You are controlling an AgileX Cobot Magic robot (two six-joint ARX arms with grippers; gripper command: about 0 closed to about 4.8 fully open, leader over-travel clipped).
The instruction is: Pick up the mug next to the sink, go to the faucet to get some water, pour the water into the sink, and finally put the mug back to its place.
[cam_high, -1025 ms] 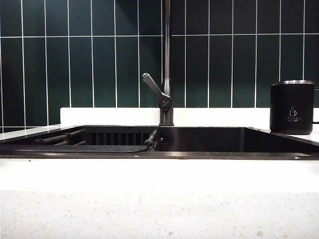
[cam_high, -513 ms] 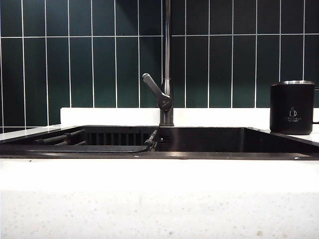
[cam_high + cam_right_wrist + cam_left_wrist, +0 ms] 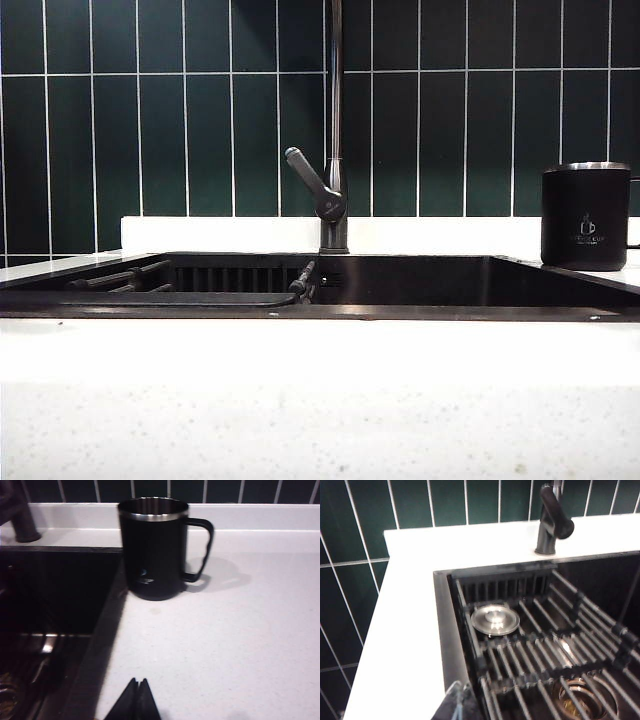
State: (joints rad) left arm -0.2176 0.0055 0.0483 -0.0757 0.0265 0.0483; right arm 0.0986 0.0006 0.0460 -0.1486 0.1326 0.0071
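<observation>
Mug (image 3: 587,216) stands upright on white worktop (image 3: 320,400) at far right, just beside sink (image 3: 420,282) edge, handle facing away from basin. Faucet (image 3: 335,150) rises at far-centre behind sink, lever angled left. Slatted rack (image 3: 545,655) lies inside basin w/ a round silver plug (image 3: 495,619) on it. Left hand (image 3: 460,702) clenched, empty, over sink's left edge. Right hand (image 3: 137,700) clenched, empty, over worktop on near side of mug, apart from it.
</observation>
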